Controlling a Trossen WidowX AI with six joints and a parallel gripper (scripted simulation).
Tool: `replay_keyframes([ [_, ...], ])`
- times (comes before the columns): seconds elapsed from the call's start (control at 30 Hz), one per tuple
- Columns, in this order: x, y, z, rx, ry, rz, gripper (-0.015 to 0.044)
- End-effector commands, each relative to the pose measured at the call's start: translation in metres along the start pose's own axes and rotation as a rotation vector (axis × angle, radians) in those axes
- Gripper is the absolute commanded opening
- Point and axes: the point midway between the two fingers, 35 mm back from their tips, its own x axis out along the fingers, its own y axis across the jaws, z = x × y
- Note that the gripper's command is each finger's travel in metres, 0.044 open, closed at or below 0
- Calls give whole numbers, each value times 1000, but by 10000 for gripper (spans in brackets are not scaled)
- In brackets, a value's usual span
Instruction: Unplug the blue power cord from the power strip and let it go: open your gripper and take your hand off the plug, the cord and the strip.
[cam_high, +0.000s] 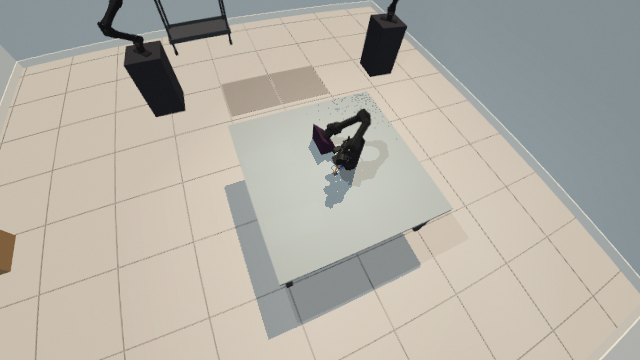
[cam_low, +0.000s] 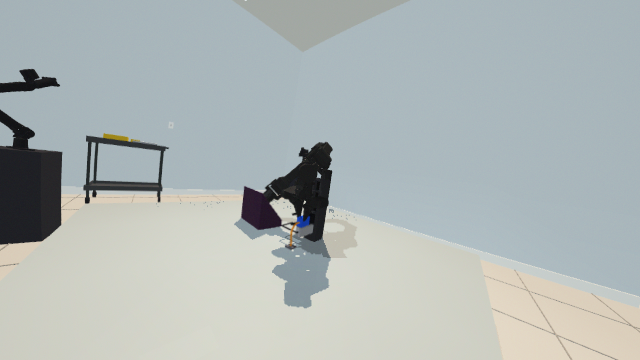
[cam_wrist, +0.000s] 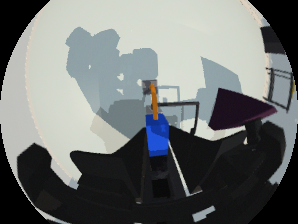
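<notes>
The blue plug (cam_high: 341, 166) (cam_low: 303, 222) (cam_wrist: 157, 137) has an orange cord (cam_low: 292, 234) (cam_wrist: 155, 103) running from its outer end down to a small dark piece (cam_low: 291, 246) on the table. My gripper (cam_wrist: 156, 129) is shut on the blue plug, with a black finger on each side of it. In the wrist view the plug's near end meets the dark power strip (cam_low: 323, 205) (cam_wrist: 159, 167), which stands upright as a tall black block in the exterior view. How deep the plug sits in the strip is hidden by the fingers.
A dark purple wedge (cam_high: 321, 140) (cam_low: 257, 210) (cam_wrist: 237, 111) stands on the table (cam_high: 300, 225) (cam_low: 200, 300) beside the arm. A thin black wire frame (cam_wrist: 175, 104) stands close to the cord. Two pedestals (cam_high: 155, 80) (cam_high: 383, 47) and a cart (cam_high: 200, 30) (cam_low: 125, 186) are beyond the table.
</notes>
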Motion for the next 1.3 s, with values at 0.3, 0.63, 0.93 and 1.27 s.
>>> replay_keyframes([
  [0.3,-18,0,53,-2,-90,12,0],
  [0.63,-12,-2,46,-1,-85,13,236],
  [0.93,-21,0,73,-1,-88,13,440],
  [1.27,-30,-2,105,-2,-89,13,440],
])
